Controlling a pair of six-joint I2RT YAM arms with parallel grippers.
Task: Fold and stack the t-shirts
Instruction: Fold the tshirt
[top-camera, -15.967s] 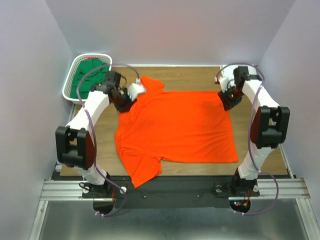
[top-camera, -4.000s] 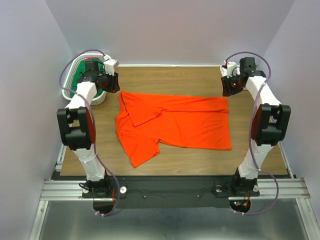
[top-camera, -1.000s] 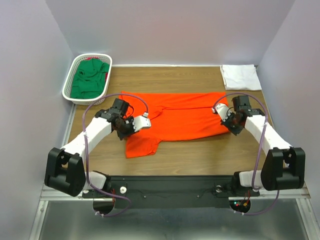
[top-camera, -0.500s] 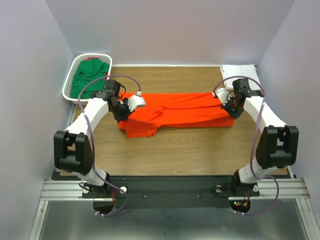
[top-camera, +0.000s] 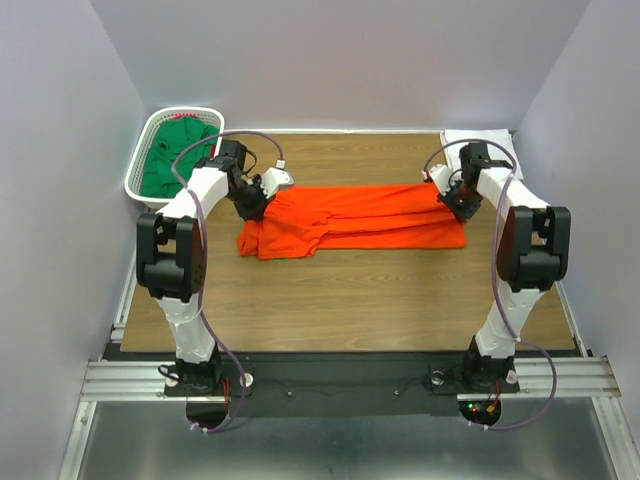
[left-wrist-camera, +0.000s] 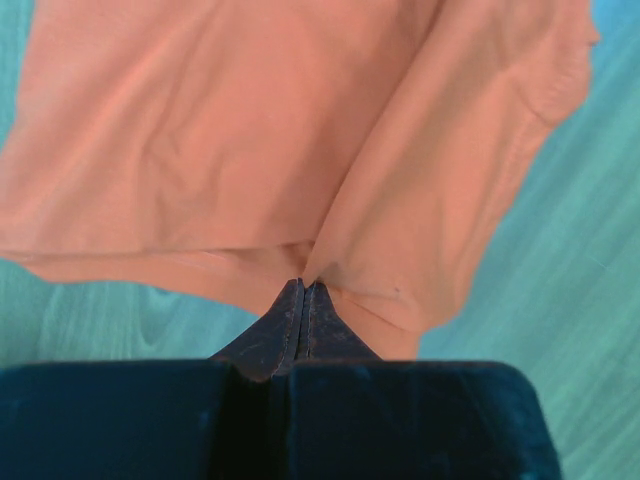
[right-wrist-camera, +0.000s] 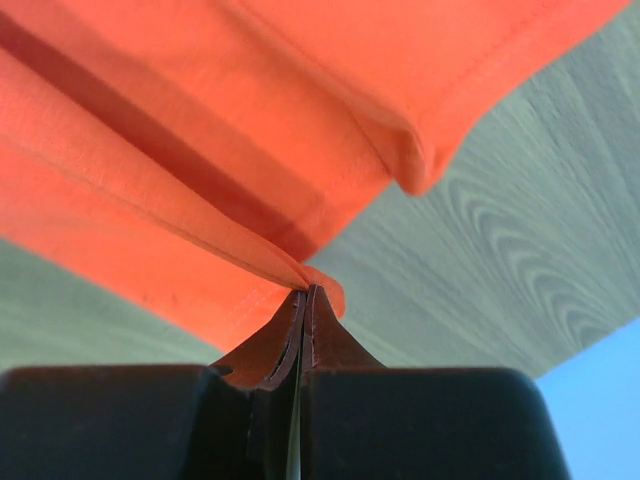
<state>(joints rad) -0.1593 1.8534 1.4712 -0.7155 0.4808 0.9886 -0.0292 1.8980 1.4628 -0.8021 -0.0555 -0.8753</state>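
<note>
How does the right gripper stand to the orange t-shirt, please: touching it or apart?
Touching. The right wrist view shows the right gripper shut on the orange t-shirt, a fold of cloth pinched at its tips.

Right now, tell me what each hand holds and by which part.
The left hand pinches the bright orange-red cloth t-shirt by a fold at its left end; the right hand pinches its right-end edge.

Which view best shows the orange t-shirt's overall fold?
Top external: the whole orange t-shirt stretches as one long band across the table. Each wrist view shows only a pinched edge at its shut jaws.
</note>
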